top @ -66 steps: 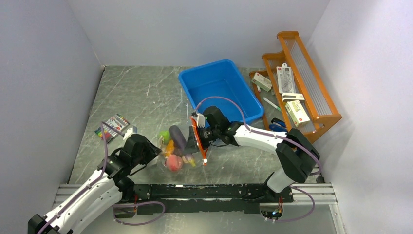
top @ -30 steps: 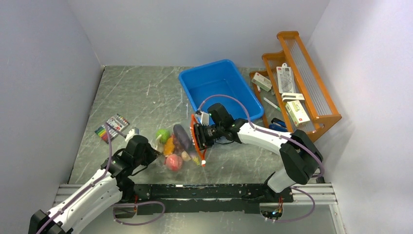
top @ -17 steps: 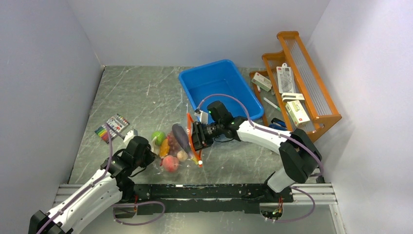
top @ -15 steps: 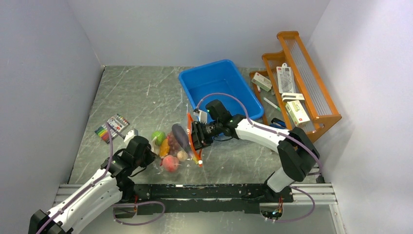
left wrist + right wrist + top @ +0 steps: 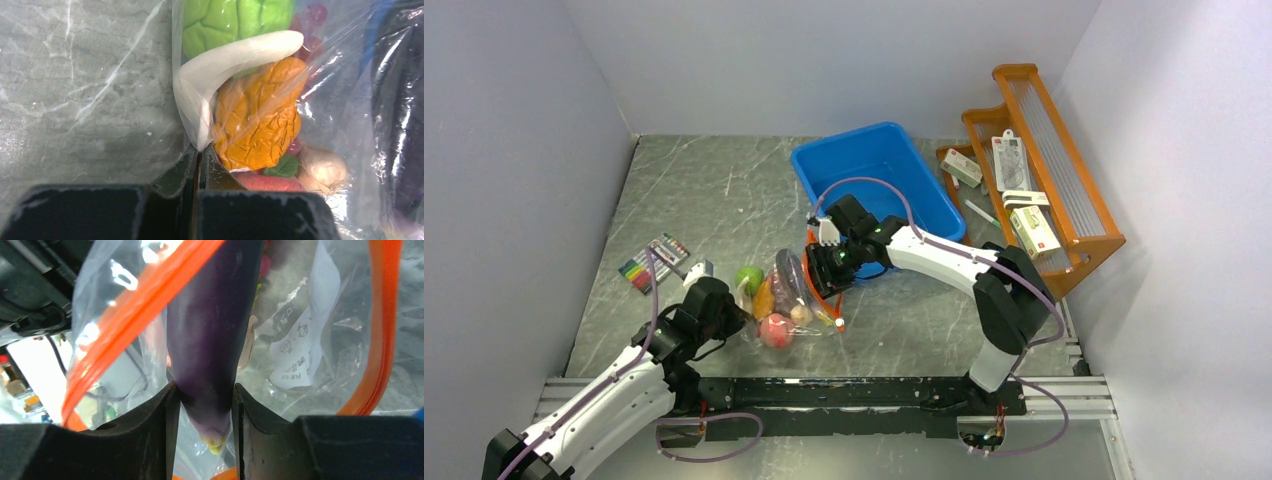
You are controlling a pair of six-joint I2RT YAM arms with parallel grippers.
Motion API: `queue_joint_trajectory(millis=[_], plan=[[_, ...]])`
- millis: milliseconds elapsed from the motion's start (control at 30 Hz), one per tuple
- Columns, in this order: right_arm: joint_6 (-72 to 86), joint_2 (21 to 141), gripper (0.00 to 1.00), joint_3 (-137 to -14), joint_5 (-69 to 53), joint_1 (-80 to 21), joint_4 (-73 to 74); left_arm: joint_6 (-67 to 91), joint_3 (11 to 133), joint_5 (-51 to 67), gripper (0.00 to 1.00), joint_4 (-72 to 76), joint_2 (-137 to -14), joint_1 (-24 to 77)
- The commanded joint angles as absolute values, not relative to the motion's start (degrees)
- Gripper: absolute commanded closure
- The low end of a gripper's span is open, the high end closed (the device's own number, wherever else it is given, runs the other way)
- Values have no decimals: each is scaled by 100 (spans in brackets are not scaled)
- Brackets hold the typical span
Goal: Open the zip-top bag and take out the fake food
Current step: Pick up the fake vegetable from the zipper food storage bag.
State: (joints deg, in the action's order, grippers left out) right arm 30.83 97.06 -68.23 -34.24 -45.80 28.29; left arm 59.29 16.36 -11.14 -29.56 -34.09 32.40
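The clear zip-top bag lies on the table, its red-orange zip strip open. It holds the green ball, orange piece, pink-red peach and beige bulb. My right gripper reaches through the bag's mouth. In the right wrist view it grips the tip of the purple eggplant, with the zip strip around it. My left gripper is shut on the bag's bottom corner, beside the orange piece and green ball.
A blue bin stands just behind the right gripper. An orange rack with small boxes is at the back right. A pack of coloured markers lies at the left near the left arm. Walls close in on three sides.
My right gripper still grips the eggplant. The zip strip has stayed about where it was. My left gripper has shut on the bag.
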Motion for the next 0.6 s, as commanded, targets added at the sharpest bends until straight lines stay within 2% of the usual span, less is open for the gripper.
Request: queue_joint_trajectory(millis=[0, 67, 200, 367, 567], plan=[[2854, 9957, 73, -7202, -2729, -4742, 3262, 5695, 1729, -954, 93, -2700, -3433, 3199], [2742, 10072, 72, -7490, -2200, -4836, 3613, 5710, 1740, -1001, 93, -2777, -3441, 3199], [2353, 10213, 72, -7874, -2059, -4835, 4045, 5755, 1797, -1174, 93, -2980, -3366, 3199], [1757, 10372, 72, -8205, -3091, -4674, 4377, 5834, 1751, -1288, 93, -3147, -3282, 3199], [1128, 10431, 73, -8559, -3630, -4527, 4930, 5856, 1758, -1360, 93, -3243, -3307, 3199]])
